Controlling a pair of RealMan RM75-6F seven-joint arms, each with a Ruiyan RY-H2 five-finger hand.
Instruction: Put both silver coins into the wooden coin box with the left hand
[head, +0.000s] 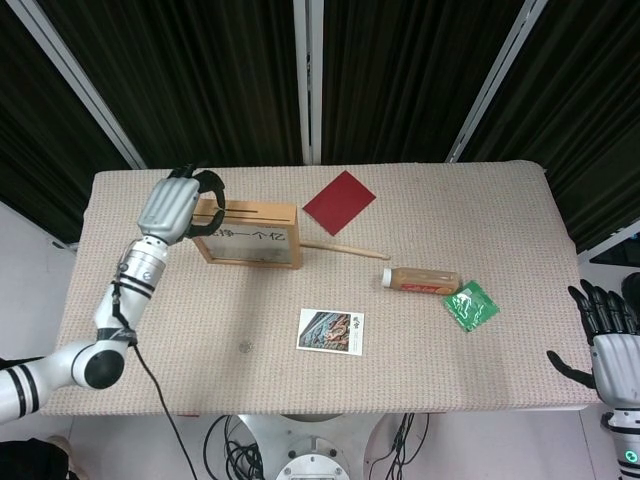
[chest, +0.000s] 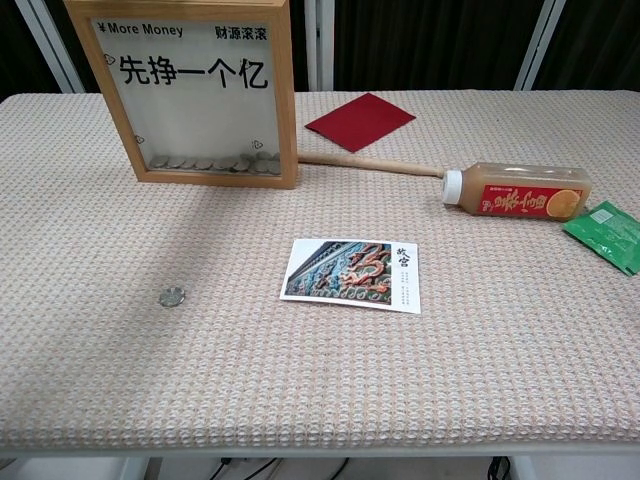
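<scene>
Head view, upper left of frame: left robot hand (head: 180, 205), silver-backed with black fingers curled over the left end of the wooden coin box (head: 250, 234); whether it pinches a coin cannot be told. Box: upright rectangular light-wood frame, clear front pane printed with black characters, slot along its top edge, a row of coins heaped at its base. One silver coin (chest: 172, 296), round and flat, lies on the table (chest: 520, 360), which has a beige woven cover, lower left of the chest view, well apart from the box. Right robot hand (head: 603, 345), lower right edge, fingers spread, empty.
</scene>
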